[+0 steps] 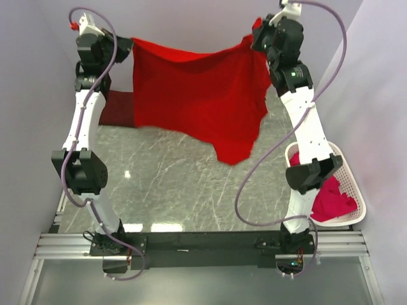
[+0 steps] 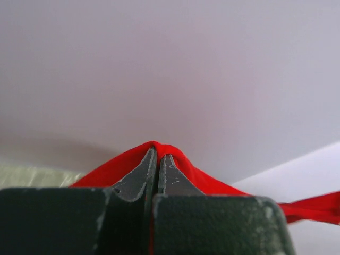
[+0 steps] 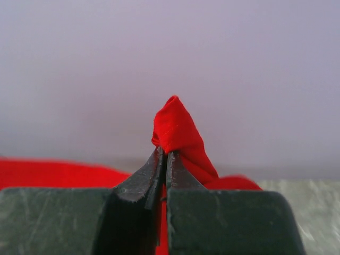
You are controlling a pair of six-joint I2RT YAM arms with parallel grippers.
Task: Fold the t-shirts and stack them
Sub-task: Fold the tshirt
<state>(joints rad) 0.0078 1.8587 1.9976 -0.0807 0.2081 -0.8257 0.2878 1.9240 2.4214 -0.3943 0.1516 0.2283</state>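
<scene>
Bright red t-shirt (image 1: 197,95) hung spread wide in the air, pinched at both top corners, bottom edge sagging lowest at right. Dark maroon t-shirt (image 1: 117,109) lay on worktop (image 1: 165,184) far left, partly hidden behind it. Pinkish-red t-shirt heap (image 1: 334,200) sat crumpled in basket (image 1: 346,166).

Arms (image 1: 86,121) are built of white links, black joints; lilac cables (image 1: 238,190) are attached; left gripper (image 2: 158,159) and right gripper (image 3: 163,154) are dark, scuffed.

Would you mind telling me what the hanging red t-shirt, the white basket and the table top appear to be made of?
The red t-shirt looks like soft matte cloth: it sags and drapes in folds. The white basket seems moulded plastic, its wall perforated. The table top looks like polished grey marble or an imitation: pale veins, glare.
</scene>
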